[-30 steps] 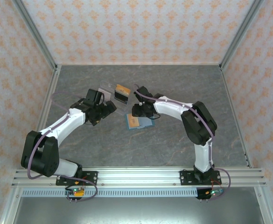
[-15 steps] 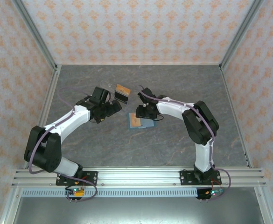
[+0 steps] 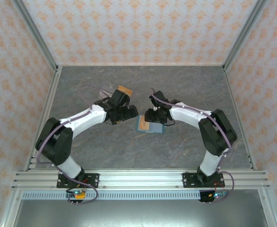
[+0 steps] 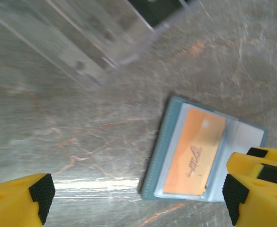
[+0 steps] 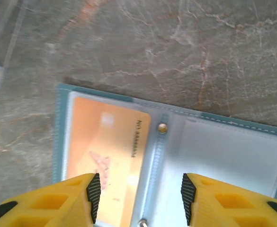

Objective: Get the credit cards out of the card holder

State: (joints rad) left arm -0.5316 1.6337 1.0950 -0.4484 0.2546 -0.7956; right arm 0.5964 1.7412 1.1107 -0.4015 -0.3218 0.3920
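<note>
Just beneath the half-parted, empty right gripper [image 5: 138, 196] the teal card holder [image 5: 233, 151] lies open, orange credit card [image 5: 105, 151] pocketed; the wide-open left gripper [image 4: 137, 194] alongside likely must pinch its edge.

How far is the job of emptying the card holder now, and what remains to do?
Done: one orange-brown card seems to stand in the clear tray, and the card holder lies open. In hand: the left gripper and the right gripper, both open and empty, hover over the holder. Left: the orange card in its pocket must come out.
</note>
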